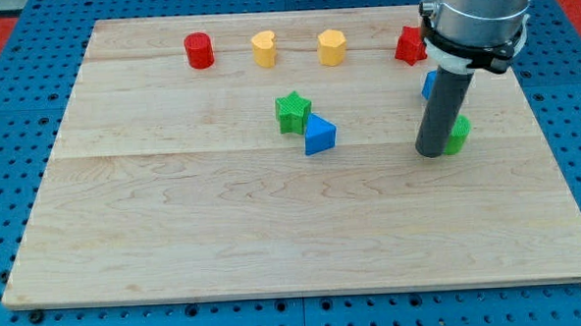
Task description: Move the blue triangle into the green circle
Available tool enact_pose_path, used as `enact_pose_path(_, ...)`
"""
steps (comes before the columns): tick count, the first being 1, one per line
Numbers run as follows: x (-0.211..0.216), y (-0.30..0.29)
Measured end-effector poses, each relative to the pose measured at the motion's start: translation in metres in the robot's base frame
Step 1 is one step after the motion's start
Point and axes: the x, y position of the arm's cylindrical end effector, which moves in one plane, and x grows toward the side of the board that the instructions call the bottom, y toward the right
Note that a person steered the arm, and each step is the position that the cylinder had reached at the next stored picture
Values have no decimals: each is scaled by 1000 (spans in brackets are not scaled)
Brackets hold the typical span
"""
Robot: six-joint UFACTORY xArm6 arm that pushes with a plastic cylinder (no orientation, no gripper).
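arm: enters from the view's top right; wide grey cylindrical housing, cut off by the frame edge
collar: black ring under the housing, white band above it
rod: dark grey, straight, hangs near-vertical below the collar, slight lean toward the view's left at the bottom
my tip [431, 154]: down at the board surface, right half of the view, about mid-height
tip state: bottom end visible, flat, unobstructed
other arm parts: out of frame
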Motion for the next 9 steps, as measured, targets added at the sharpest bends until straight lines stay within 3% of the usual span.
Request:
enact_pose_path(1,7,2)
enact_pose_path(2,46,-88)
enact_pose_path(3,23,-189)
enact_pose_path(4,-19,-160)
enact_pose_path(6,-57,-149)
enact_pose_path(7,-32,-79)
enact_pose_path(8,-27,-66)
enact_pose_path(9,-45,-139)
